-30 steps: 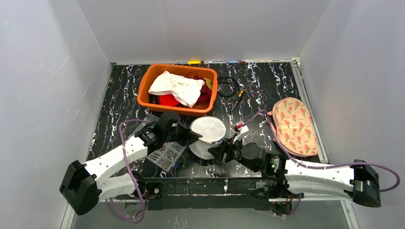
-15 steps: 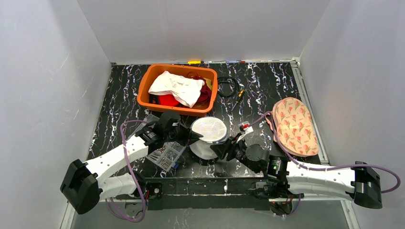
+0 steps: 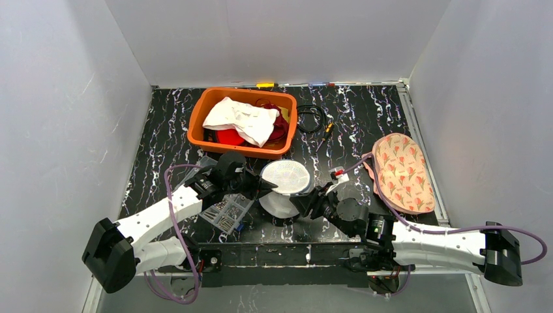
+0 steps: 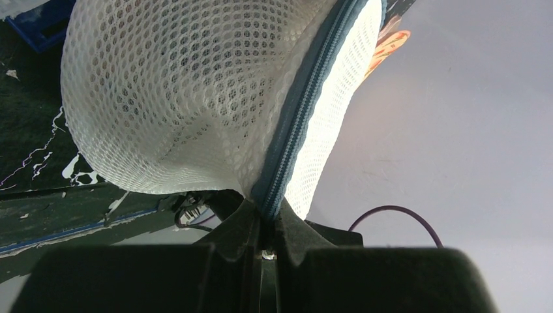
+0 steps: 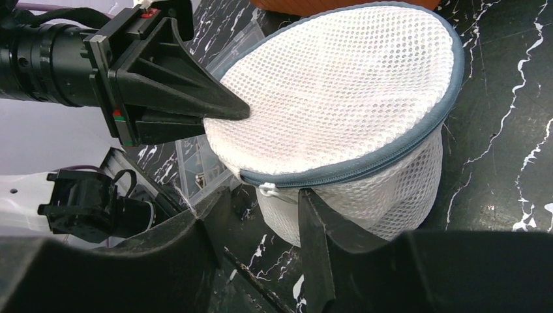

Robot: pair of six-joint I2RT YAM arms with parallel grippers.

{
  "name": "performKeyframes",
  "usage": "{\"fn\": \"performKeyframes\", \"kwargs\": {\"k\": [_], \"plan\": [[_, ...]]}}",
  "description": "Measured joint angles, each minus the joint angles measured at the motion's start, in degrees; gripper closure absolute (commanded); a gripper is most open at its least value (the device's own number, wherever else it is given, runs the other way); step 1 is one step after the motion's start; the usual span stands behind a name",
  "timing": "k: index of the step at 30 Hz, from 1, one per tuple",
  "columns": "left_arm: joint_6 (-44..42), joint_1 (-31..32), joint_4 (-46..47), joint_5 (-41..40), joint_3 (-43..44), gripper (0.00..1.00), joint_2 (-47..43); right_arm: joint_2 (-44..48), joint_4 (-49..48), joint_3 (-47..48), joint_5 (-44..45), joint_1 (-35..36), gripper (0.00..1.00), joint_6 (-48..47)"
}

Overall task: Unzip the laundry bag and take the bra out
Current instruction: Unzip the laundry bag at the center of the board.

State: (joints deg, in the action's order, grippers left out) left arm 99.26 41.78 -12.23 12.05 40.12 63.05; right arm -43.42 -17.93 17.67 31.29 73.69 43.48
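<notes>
Looking down into a three-sided booth: pale grey back wall [image 3: 274, 39], left wall [image 3: 65, 98] and right wall [image 3: 482, 98], all plain and matte, closing in a black tabletop [image 3: 365, 111] veined with white marbling. Light is even across the surface. Far centre-left stands a rectangular orange plastic tub [image 3: 194, 127] holding a crumpled white cloth [image 3: 241, 119] over red items. Just right of the tub lies a loose coil of black cable [image 3: 311, 119]. At the right edge a pink floral oval pad [image 3: 401, 171] lies flat. Beside the left arm is a clear plastic parts box [image 3: 225, 212] with small hardware in its compartments. Between the two arms, toward the front of the table, the round white mesh laundry bag [image 3: 285, 179] stands on the black surface, drum-shaped, its flat top up and slightly tilted. Its contents cannot be made out through the mesh. A grey-blue zip [image 5: 365, 163] runs round the top rim and looks closed along the stretch in view. The left gripper [image 4: 267, 215] is pinched tight on the rim of the bag at the zip, fingers together on the fabric. The right gripper [image 5: 264, 195] sits low at the near side of the bag, jaws apart, with the small white zip pull [image 5: 266, 190] hanging in the gap between them. Whether either finger touches the pull cannot be told.
</notes>
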Motion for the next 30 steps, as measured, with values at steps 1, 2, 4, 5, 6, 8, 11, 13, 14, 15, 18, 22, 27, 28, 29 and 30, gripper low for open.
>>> {"fn": "performKeyframes", "kwargs": {"k": [1,2,4,5,6,8,11,13,14,15,18,22,27,28,29,30], "plan": [[0.02,0.00,0.02,0.02,0.00,1.00,-0.02,0.02,-0.02,-0.11,0.13,0.00,0.50,0.09],[0.02,0.00,0.07,0.04,0.00,1.00,-0.07,0.07,-0.02,-0.22,0.22,0.00,0.52,0.11],[0.00,0.00,0.11,0.13,0.00,1.00,-0.24,0.24,0.07,-0.52,0.44,0.00,0.54,0.17],[0.00,0.00,0.11,0.20,0.00,1.00,-0.33,0.31,0.11,-0.61,0.50,0.00,0.54,0.28],[0.00,0.00,0.13,0.24,0.00,1.00,-0.42,0.31,0.20,-0.66,0.52,0.00,0.55,0.31],[0.00,0.00,0.13,0.39,0.00,1.00,-0.63,0.31,0.15,-0.66,0.55,0.00,0.57,0.33],[0.00,0.00,0.20,0.48,0.00,1.00,-0.79,0.31,0.15,-0.66,0.63,-0.02,0.60,0.33],[0.00,0.00,0.22,0.50,0.00,1.00,-0.79,0.31,0.15,-0.66,0.72,0.00,0.62,0.28],[-0.02,0.00,0.22,0.52,0.00,1.00,-0.79,0.31,0.15,-0.66,0.72,0.00,0.63,0.26],[-0.02,0.00,0.24,0.59,-0.02,1.00,-0.79,0.31,0.15,-0.66,0.72,0.00,0.64,0.26],[-0.02,0.00,0.26,0.66,-0.04,1.00,-0.79,0.31,0.13,-0.66,0.72,0.00,0.67,0.28],[-0.02,0.00,0.31,0.70,-0.11,1.00,-0.79,0.33,0.11,-0.66,0.70,0.00,0.72,0.20],[-0.02,0.00,0.52,0.74,-0.15,1.00,-0.79,0.94,0.22,-0.66,0.63,0.00,0.79,0.11],[-0.02,0.00,0.68,0.76,-0.22,1.00,-0.79,1.25,0.28,-0.66,0.63,0.00,0.82,0.09],[-0.02,0.00,0.74,0.79,-0.26,1.00,-0.79,1.57,0.46,-0.66,0.63,0.00,0.84,0.09],[-0.02,0.00,0.81,0.81,-0.31,1.00,-0.79,1.97,0.74,-0.66,0.61,0.00,0.87,0.09]]}}
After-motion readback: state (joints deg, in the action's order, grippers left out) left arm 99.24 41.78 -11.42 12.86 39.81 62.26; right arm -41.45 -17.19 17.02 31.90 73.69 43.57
